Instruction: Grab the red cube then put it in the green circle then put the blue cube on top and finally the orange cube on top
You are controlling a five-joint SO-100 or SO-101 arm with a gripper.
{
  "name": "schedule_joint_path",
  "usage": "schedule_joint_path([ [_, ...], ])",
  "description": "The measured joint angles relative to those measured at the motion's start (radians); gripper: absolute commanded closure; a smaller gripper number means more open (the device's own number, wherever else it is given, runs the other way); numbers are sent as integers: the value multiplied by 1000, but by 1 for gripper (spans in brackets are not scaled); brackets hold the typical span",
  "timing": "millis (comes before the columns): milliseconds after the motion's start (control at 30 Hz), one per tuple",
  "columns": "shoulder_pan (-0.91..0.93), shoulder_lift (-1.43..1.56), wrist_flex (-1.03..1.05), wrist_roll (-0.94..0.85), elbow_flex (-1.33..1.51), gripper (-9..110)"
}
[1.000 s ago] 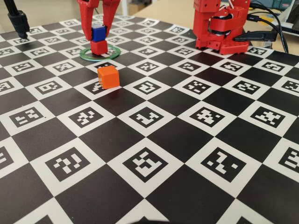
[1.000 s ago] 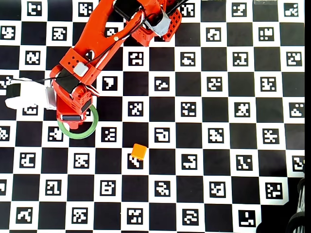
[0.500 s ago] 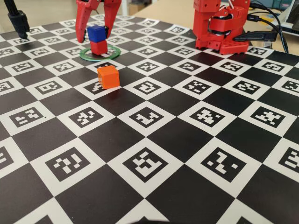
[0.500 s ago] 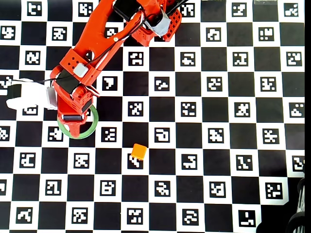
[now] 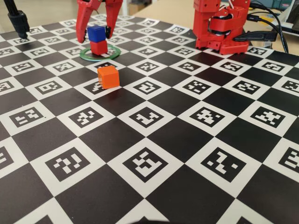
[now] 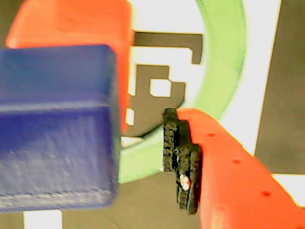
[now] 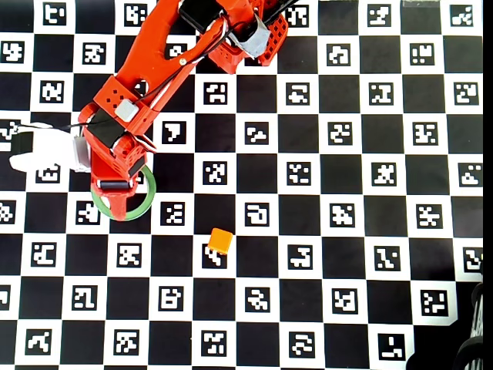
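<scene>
1. We take the green circle (image 5: 99,53) as our reference point; it lies flat on the checkered counter (image 5: 154,140), towards the far left in the fixed view.
2. We find the red cube (image 5: 98,47) standing inside the green circle, resting on the counter.
3. We find the blue cube (image 5: 96,33) sitting squarely on top of the red cube, so a two-cube stack stands within the ring.
4. We record the gripper (image 5: 96,31) directly above the green circle with its jaws spread apart. One finger hangs on each side of the blue cube, and a visible gap separates each finger from the cube faces in the fixed view. It holds nothing.
5. In the wrist view the blue cube (image 6: 57,126) fills the left of the frame, with one padded fingertip (image 6: 181,160) to its right, apart from it, and the green circle (image 6: 224,62) curving behind.
6. We find the orange cube (image 5: 108,77) alone on the counter, nearer the fixed camera than the green circle and just right of it in that view, clear of the ring and untouched.
7. In the overhead view the arm (image 7: 146,85) covers the stack; only part of the green circle (image 7: 146,202) shows around the gripper, and the orange cube (image 7: 220,240) sits below and to the right of the ring.
8. We note the arm's red base (image 5: 219,28) well to the right of the green circle in the fixed view, at the far edge of the counter.
</scene>
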Motion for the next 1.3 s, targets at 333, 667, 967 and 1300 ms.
schedule_joint_path([
  [333,5,0,118,0,-86,61],
  [667,5,0,258,21,-216,61],
  [967,-35,43,477,106,-410,61],
  [1300,-212,94,541,258,-436,61],
])
